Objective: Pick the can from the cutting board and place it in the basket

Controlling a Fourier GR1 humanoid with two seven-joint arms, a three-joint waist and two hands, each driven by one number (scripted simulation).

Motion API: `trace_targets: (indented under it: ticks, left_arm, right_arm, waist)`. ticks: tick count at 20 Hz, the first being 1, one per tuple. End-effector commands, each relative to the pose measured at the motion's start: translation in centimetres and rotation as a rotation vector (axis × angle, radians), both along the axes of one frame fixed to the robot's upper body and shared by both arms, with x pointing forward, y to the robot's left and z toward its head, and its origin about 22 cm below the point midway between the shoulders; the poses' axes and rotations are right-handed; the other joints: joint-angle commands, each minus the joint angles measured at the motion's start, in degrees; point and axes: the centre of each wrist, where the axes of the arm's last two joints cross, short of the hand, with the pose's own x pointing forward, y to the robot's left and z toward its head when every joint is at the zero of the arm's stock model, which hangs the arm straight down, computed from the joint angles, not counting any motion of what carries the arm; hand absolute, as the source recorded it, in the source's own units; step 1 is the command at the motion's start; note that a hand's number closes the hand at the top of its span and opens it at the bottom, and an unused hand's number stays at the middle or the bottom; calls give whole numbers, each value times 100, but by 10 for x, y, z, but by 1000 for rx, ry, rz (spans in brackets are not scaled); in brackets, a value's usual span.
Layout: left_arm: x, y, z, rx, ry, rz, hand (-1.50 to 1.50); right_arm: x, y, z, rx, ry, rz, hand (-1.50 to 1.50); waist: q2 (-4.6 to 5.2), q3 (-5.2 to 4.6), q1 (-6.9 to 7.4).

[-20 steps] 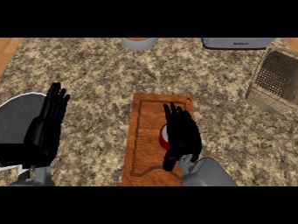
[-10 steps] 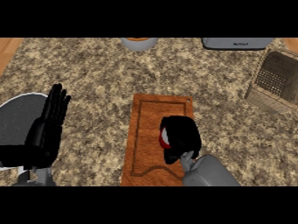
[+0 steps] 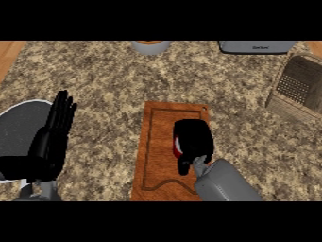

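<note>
The right hand (image 3: pixel 192 139) has curled down over the can (image 3: pixel 176 146) (mostly hidden) on the cutting board (image 3: pixel 160 142).

a kitchen is indicated by the speckled granite-look counter (image 3: pixel 191 80), edged with wood at the far corners. a wooden cutting board (image 3: pixel 160 142) is laid on it, a dark round plate (image 3: pixel 10 137) is set at the left, and a woven basket (image 3: pixel 301 87) is placed at the right. a grey appliance (image 3: pixel 256 46) and a grey pot-like vessel (image 3: pixel 151 46) are seen at the far edge.
</note>
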Motion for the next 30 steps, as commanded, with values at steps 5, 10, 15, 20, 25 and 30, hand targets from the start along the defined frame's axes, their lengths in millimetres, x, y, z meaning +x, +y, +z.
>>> trace_targets:
  ticks: [5, 10, 15, 20, 25, 30]
  left_arm:
    - [9, -8, 6, -1, -27, -39, 0]
    - [17, -20, 13, -15, -33, -57, 0]
    - [8, -13, 8, -6, -18, -40, 0]
    - [7, 4, 8, -7, 0, -21, 0]
    - [0, 5, 1, 6, 15, 2, 0]
    - [5, 5, -6, -15, 13, 26, 0]
  right_arm:
    - [86, -31, 15, 9, -30, -506, 150]
    - [117, -22, 23, -15, -211, -546, 150]
    - [128, -10, 60, 185, -387, -575, 150]
    - [118, 20, 129, 380, -607, -553, 150]
    - [98, 36, 183, 462, -701, -522, 150]
    - [80, 39, 211, 471, -717, -606, 150]
  waist:
    - [148, 10, 268]
    - [129, 11, 261]
    - [67, 10, 191]
    - [-12, 4, 69]
    - [-19, 3, -24]
    - [-7, 2, -41]
